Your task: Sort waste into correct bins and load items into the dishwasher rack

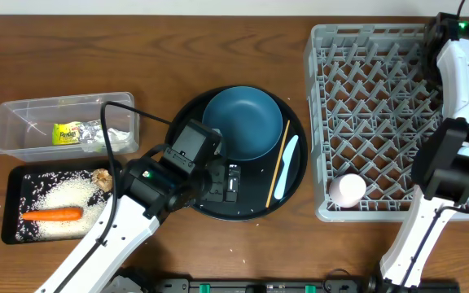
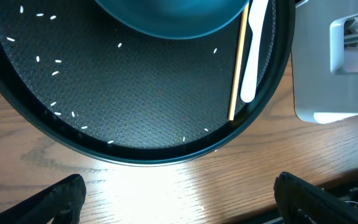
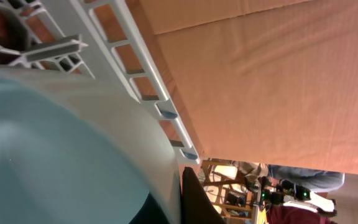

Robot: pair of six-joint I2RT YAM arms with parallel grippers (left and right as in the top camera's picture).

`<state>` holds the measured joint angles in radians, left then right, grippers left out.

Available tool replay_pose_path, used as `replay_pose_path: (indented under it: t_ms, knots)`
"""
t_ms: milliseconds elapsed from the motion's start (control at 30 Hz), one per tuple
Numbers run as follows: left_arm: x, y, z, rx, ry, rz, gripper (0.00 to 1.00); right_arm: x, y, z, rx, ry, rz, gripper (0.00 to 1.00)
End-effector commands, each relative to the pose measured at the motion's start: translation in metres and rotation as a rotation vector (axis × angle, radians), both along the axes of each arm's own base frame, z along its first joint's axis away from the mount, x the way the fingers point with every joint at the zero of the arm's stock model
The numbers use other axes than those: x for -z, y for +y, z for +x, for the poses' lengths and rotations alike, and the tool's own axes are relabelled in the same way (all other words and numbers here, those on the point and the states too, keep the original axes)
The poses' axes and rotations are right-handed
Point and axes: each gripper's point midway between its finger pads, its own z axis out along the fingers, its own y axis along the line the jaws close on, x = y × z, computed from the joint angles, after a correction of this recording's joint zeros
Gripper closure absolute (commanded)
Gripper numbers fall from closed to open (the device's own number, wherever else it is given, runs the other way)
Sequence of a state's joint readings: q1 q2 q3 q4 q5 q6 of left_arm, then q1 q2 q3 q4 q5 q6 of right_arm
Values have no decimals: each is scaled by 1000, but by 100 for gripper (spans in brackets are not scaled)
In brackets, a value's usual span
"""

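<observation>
Pose, L arm (image 1: pixel 129 207): slanted in from near-left edge, wrist over round black tray (image 1: pixel 255 199), L jaws wide apart, empty. R arm (image 1: pixel 450 163): bent over dishwasher rack (image 1: pixel 365 122) at far-right corner, R jaws pinched on light-blue cup (image 3: pixel 55 155), rack wall just beside. Chopstick (image 1: pixel 278 163) & pale-blue utensil (image 1: pixel 287 167) on tray right of dark-blue plate (image 1: pixel 243 122), long axes near-to-far, roughly parallel. Cup seen in R wrist view only; loose rice (image 2: pixel 58 61) on round tray in L wrist view only.

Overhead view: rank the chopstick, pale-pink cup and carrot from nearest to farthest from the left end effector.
1. chopstick, on the round tray, just right of the left end effector.
2. pale-pink cup, near corner of the rack, farther right.
3. carrot, in the black tray, far left.
</observation>
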<state>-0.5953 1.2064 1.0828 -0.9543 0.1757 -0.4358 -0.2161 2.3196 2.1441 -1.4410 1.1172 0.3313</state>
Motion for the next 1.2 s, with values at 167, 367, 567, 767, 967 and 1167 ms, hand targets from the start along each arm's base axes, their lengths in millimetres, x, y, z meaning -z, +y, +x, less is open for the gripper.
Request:
replay_pose_path:
  t_ms: [167,367,567,767,967,1167]
  knots:
    - [-3,2,4,9,-18,11,2,42,33,14,-58,46,172,94]
    - [-3,2,3,9,-18,11,2,45,50,19,-91,59,201,82]
    - [-3,2,3,9,-18,11,2,46,68,23,-127,78,210,76]
    - [-3,2,3,9,-18,11,2,46,87,28,-171,97,210,97]
    - [-3,2,3,9,-18,11,2,46,108,34,-218,109,209,99]
    - [-3,2,3,9,-18,11,2,48,134,37,-260,120,227,99]
